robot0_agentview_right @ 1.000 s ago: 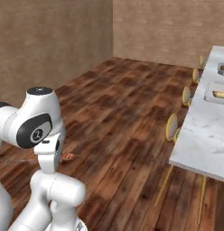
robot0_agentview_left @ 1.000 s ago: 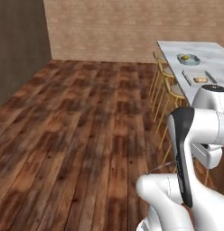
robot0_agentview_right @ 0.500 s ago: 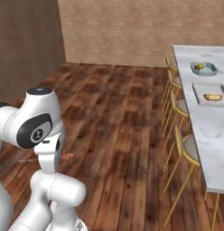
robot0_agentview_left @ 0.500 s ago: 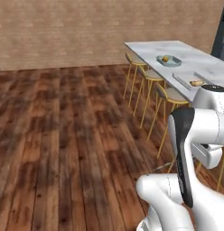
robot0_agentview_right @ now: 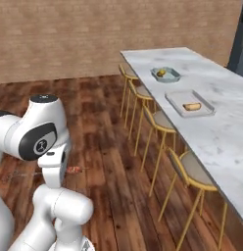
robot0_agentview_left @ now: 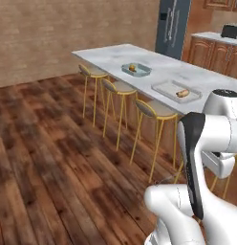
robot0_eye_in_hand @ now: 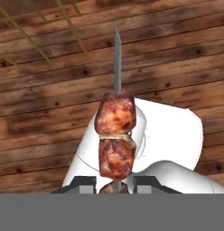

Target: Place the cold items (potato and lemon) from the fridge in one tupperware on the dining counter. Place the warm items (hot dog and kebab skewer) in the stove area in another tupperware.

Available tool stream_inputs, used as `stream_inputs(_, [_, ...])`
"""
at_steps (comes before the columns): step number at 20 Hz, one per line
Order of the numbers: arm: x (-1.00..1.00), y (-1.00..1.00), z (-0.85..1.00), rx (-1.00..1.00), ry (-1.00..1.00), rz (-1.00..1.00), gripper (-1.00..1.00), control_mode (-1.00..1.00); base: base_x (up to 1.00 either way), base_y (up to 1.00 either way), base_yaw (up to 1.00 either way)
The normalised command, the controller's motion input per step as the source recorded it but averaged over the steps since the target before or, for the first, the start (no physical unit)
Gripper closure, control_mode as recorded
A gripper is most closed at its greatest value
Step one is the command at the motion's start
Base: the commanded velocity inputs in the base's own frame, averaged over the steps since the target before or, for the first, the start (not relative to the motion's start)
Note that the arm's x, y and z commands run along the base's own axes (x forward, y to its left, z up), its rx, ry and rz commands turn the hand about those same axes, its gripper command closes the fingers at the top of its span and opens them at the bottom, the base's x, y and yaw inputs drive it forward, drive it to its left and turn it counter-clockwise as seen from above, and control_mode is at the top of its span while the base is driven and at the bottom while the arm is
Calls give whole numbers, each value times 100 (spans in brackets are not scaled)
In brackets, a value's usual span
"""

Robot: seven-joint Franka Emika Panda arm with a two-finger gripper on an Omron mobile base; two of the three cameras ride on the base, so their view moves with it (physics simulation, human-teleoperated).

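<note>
- The pincer (robot0_eye_in_hand: pixel 114 184) is pinching a kebab skewer (robot0_eye_in_hand: pixel 116 134) above the wooden floor (robot0_eye_in_hand: pixel 37 103).
- On the marble desk (robot0_agentview_right: pixel 226 122), a hot dog (robot0_agentview_right: pixel 192 106) is lying in a flat container (robot0_agentview_right: pixel 178 101); a second container (robot0_agentview_right: pixel 166 74) is sitting farther along.

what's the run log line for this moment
gripper: shut on kebab skewer | arm: tucked over wood floor | counter: two containers, hot dog in nearer container

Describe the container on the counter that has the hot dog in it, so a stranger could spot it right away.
Find the long white marble dining counter lined with yellow stools. Two containers sit on it; the one meant is the flat, clear rectangular tupperware holding a hot dog. Its neighbour, the smaller bluish tupperware, holds a small yellow item.
</note>
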Motion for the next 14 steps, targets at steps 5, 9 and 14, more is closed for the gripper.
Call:
stream_inputs(5, [0, 0, 0, 0, 0, 0, 100, 100, 100, 80, -60])
stream_inputs(9, [0, 0, 0, 0, 0, 0, 100, 100, 100, 81, -59])
stream_inputs(14, [0, 0, 0, 0, 0, 0, 100, 100, 100, 84, -58])
